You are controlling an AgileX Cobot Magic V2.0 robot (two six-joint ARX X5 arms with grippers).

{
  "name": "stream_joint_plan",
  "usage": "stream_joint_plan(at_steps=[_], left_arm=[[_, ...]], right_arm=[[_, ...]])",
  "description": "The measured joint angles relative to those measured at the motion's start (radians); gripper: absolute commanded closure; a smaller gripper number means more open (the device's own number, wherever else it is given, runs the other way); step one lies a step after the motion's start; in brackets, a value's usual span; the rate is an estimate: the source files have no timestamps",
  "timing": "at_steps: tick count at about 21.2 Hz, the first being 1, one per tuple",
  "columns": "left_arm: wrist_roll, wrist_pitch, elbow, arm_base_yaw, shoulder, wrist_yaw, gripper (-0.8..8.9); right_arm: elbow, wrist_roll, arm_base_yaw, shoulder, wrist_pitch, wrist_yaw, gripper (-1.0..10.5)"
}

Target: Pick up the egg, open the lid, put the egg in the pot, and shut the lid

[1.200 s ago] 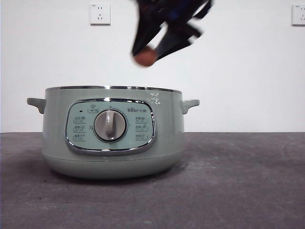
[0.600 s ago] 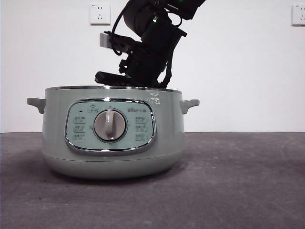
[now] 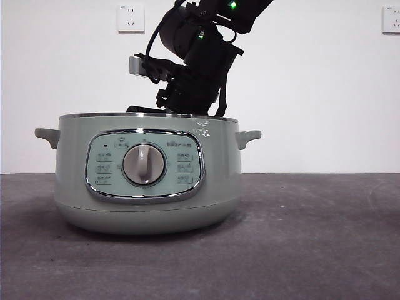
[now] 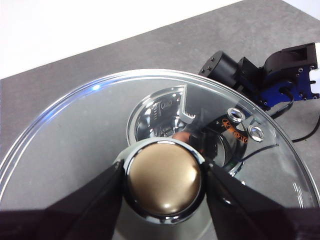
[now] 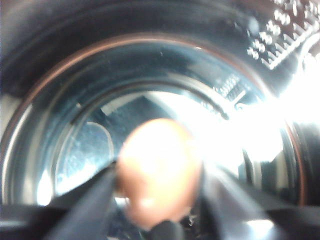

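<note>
On the grey worktop (image 3: 312,250), the right pincer (image 5: 157,200) pinches the reddish-brown oval egg (image 5: 159,170) inside the sage-green round pot (image 3: 147,175); the left pincer (image 4: 162,180) pinches the clear glass lid (image 4: 75,150) by its knob.

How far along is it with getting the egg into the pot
Done: the lid is off, its knob gripped by the left gripper, and the pot stands open. In hand: the right gripper holds the egg inside the pot's bowl, not yet released. Left: let the egg go, withdraw, set the lid on.
</note>
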State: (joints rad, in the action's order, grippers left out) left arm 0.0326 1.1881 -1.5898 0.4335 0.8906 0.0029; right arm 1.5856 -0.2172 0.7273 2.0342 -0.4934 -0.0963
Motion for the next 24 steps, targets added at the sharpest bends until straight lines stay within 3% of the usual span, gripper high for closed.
stream_joint_plan(at_steps=[3,7,8,14,24], left_arm=[[0.000,-0.015,0.000,0.000,0.039,0.000,8.22],[0.000,-0.082,0.000,-0.001,0.140,0.062,8.22],[0.000,-0.106,0.000,-0.001,0.172,0.097,8.22],[0.010,-0.186,0.000,0.014,0.387,0.101,8.22],[0.012,-0.304,0.000,0.065,0.590,0.105,8.22]], right_arm=[[0.000,0.001,0.000,-0.108,-0.031,0.085,4.7],[0.000,0.060,-0.018,-0.415,-0.193,0.407,4.7],[0.000,0.072,-0.032,-0.496,-0.199,0.431,4.7],[0.000,0.083,-0.074,-0.889,-0.195,0.438,4.7],[0.000,0.084,-0.074,-1.098,-0.224,0.438,4.7]])
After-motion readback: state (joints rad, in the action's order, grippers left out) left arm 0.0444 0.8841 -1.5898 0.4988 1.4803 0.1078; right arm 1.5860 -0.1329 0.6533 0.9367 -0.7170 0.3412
